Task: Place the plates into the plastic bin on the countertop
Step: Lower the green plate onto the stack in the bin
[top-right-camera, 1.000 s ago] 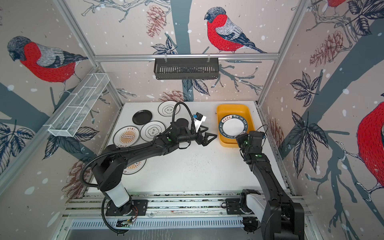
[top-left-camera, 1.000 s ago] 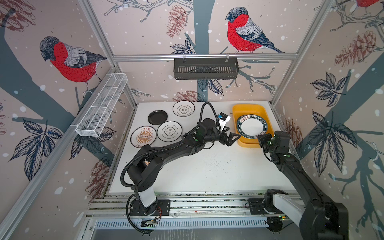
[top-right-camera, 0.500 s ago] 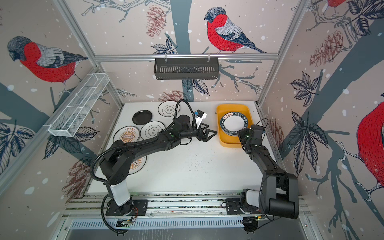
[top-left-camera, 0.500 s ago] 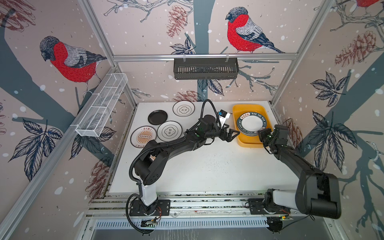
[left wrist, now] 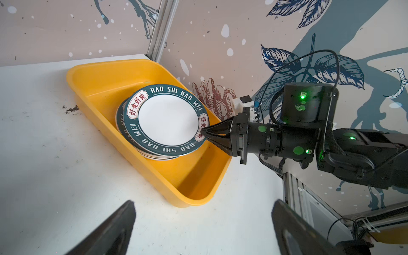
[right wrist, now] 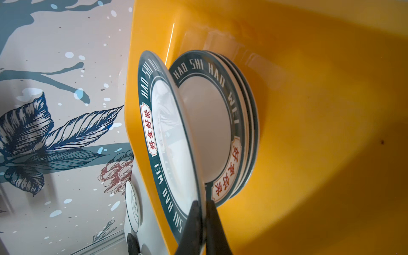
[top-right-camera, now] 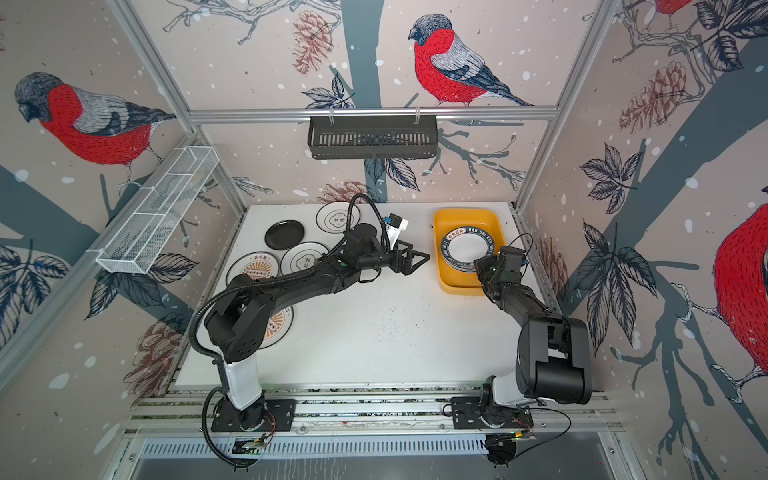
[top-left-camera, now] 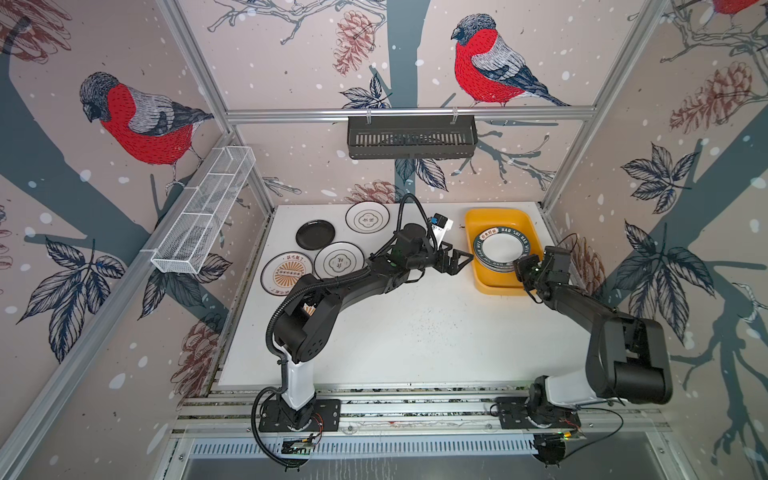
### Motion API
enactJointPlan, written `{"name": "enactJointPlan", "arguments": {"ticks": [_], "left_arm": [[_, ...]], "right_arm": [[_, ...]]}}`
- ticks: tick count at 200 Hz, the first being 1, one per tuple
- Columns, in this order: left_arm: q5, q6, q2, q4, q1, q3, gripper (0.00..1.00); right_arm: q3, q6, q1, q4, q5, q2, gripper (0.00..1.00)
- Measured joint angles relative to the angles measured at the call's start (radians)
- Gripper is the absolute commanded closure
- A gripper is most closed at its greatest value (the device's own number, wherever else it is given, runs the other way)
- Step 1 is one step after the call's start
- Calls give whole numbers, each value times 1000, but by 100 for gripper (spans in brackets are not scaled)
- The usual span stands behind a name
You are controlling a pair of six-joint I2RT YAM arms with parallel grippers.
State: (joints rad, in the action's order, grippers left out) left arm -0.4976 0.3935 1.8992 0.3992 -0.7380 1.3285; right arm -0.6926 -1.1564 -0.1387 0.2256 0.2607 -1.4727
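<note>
Beneath left arm (top-right-camera: 291,286), half-hidden sunburst plate (top-right-camera: 279,329)

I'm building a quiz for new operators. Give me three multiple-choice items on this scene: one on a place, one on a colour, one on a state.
1. Where on the countertop is the bin?
A. far right corner
B. near left corner
C. centre

2. The rim of the plate in the right gripper is:
A. yellow
B. dark green
C. pink

3. The left gripper is:
A. shut on a plate
B. open, empty
C. shut, empty

Answers:
1 A: both top views show it against the far right corner.
2 B: the wrist views show a green lettered rim.
3 B: its fingers stand wide apart over bare countertop.
</note>
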Motion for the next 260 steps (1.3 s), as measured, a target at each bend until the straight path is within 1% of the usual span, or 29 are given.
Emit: {"name": "enactJointPlan", "arguments": {"ticks": [40,121,142,194,222,240,260], "left_arm": [[-21,5,16,0,16,8,4],[-24,27,53,0,42,40,3],[-25,29,55,0,44,41,4],[-24,31,55,0,56,39,3],[-28,43,55,1,56,38,3],[-29,43,55,1,56,36,3],[-29,43,54,2,56,32,3]], "right_arm": [[-15,-1,0,8,0,-44,99],[-37,-19,-4,36,5,-111,98],[-45,-23,-5,43,8,-125,91],[-46,-26,-6,45,8,-132,89],[-46,-26,-6,42,7,-132,81],[-46,-26,-6,38,0,-130,78],[-46,-26,-6,36,0,-130,71]]}}
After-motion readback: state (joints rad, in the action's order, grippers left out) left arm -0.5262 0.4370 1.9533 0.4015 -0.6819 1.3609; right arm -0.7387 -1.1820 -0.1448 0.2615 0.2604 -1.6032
